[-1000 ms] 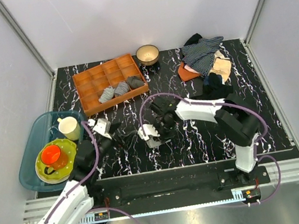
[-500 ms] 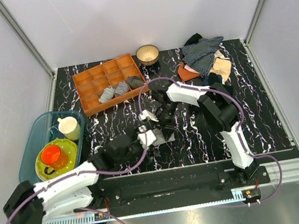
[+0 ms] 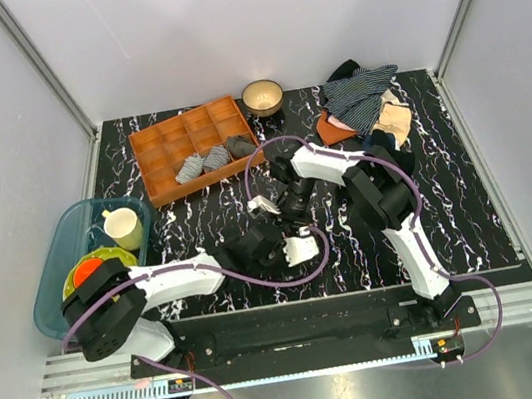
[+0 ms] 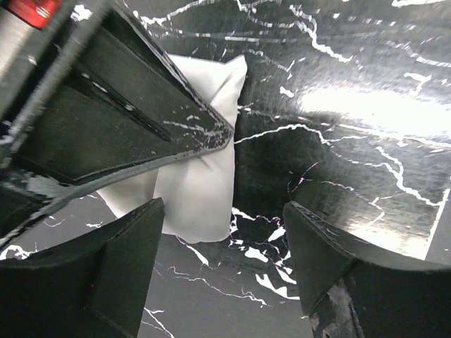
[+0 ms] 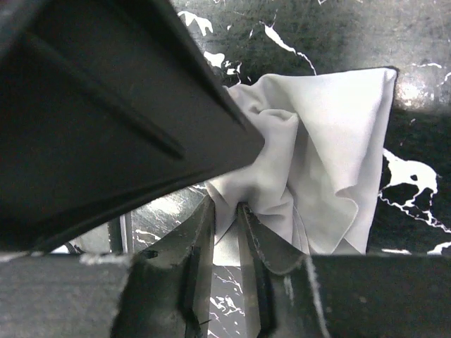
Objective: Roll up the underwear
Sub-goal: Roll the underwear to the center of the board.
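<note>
The underwear (image 5: pixel 331 134) lies bunched at mid-table (image 3: pixel 449 201), nearer you than the tray. The right gripper (image 5: pixel 225 211) is clamped on one of its folds. The left gripper (image 4: pixel 222 211) hangs over it, fingers apart. The orange compartment tray (image 3: pixel 161 140), far left, holds three rolled cloths (image 3: pixel 216 157). The teal bin (image 3: pixel 53 263), at left, holds one mug (image 3: pixel 122 225), one plate (image 3: pixel 113 254) and one orange cup (image 3: pixel 85 272).

We see the right hand (image 5: pixel 225 215) pinching a fold of the underwear (image 5: pixel 331 141), its two fingers nearly together. The pale grey cloth lies crumpled on the black, white-veined tabletop (image 5: pixel 416 190). A blurred dark bar (image 5: pixel 106 113) fills our upper left.
</note>
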### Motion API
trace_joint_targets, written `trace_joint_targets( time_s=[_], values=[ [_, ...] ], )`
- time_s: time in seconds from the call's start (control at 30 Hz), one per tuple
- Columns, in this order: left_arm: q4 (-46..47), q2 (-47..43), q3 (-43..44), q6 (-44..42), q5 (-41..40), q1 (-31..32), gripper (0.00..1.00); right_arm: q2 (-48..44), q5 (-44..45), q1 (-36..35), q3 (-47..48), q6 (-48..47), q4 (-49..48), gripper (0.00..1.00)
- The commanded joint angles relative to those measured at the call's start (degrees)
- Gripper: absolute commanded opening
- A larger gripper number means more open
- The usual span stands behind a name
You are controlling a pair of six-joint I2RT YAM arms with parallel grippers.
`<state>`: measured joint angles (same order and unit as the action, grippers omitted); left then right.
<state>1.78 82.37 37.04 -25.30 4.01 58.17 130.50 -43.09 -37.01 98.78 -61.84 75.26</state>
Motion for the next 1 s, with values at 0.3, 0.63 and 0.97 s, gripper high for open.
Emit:
trace_joint_targets(
  time_s=[0.3,0.63,0.97],
  values=[
    [-7.3,8.68,9.19,-4.32,-4.9,0.8,0.35,1.25,0.11,1.07,1.41,1.2,0.76,0.27],
    [-14.87,10.27,14.02,2.0,9.42,-4.02,0.12,-10.25,-8.58,11.43,-2.88,2.78,-4.06,0.45],
    [-22.78,22.57,21.23,8.24,39.56,-19.22,0.09,-35.19,-5.33,18.03,-24.67,4.28,-30.33,0.52]
  ],
)
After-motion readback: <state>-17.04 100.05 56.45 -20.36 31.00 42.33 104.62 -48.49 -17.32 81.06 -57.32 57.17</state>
